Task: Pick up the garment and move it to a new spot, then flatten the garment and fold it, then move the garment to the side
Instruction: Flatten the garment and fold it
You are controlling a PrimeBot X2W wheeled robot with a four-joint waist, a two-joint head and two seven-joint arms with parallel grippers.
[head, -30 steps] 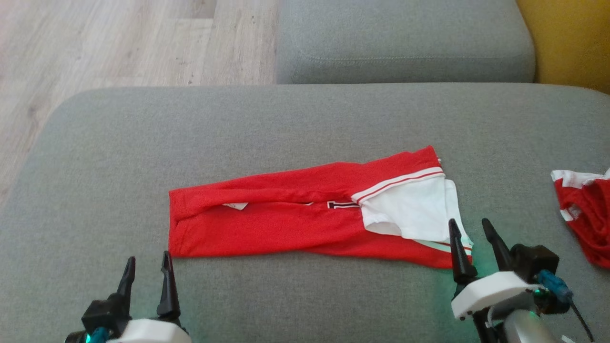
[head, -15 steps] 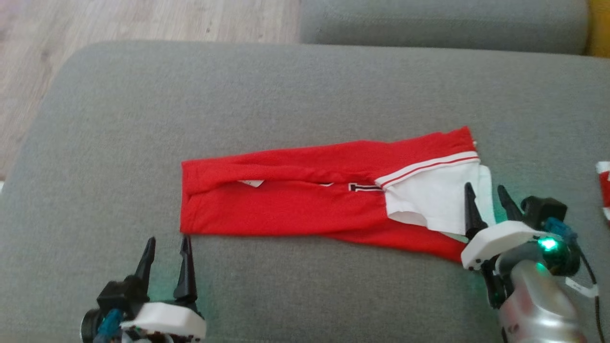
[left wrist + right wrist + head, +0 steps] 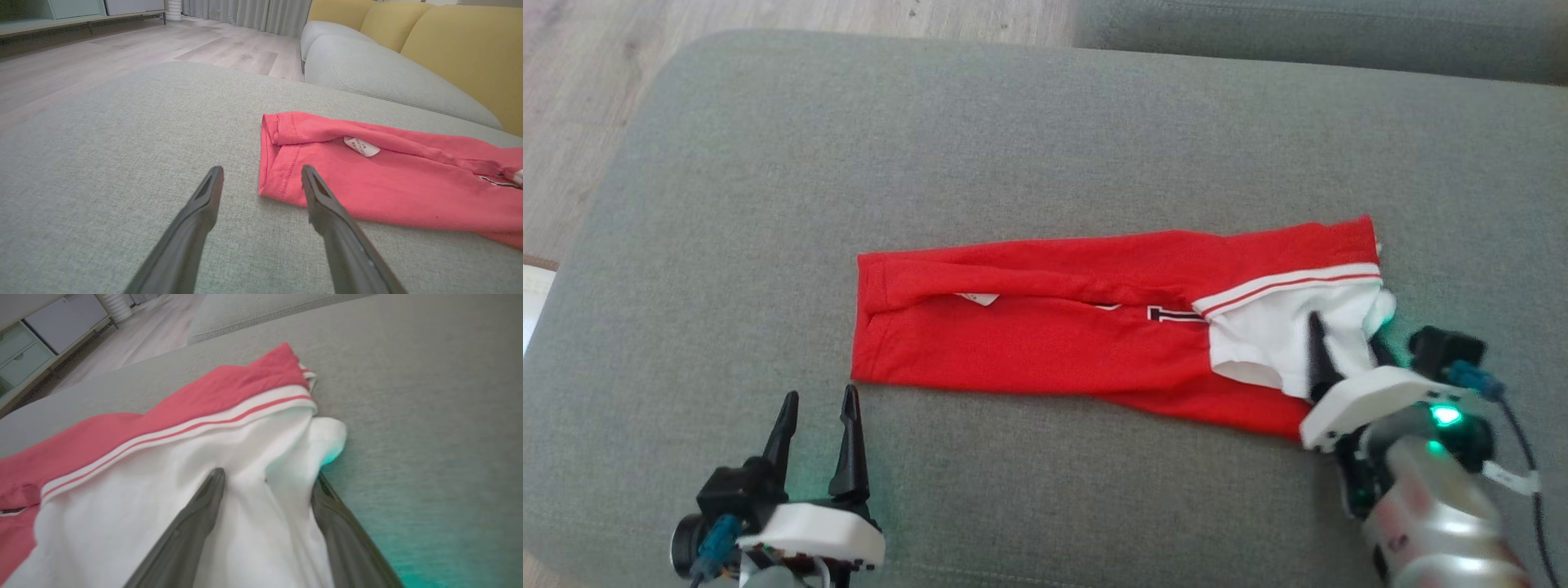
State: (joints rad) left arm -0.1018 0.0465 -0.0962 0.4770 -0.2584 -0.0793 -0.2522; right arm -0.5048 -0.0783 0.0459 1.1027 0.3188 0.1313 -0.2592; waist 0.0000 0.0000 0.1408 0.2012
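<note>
- A red-and-white fabric garment, folded into a long narrow strip, is laid flat across the middle of the head view on a wide grey woven cushion.
- The strip is red along most of its length. A white part edged with red-and-white stripes is seen at its right end.
- A small white label is seen in the left wrist view, tucked under a fold near the strip's left end.
- The left pincer is found at the lower left of the head view, just below the garment's lower left corner. Its fingers are spread wide and nothing is held between them.
- In the left wrist view, the left pincer is pointed at that red corner, and part of the hem is overlapped by one fingertip.
- The right pincer is placed at the lower right of the head view, over the white end.
- In the right wrist view, the right pincer is spread wide, with a raised fold of white cloth between its fingers.
- A green glow is cast on the cushion beside that pincer.
- Pale wooden floor is seen at the upper left of the head view.
</note>
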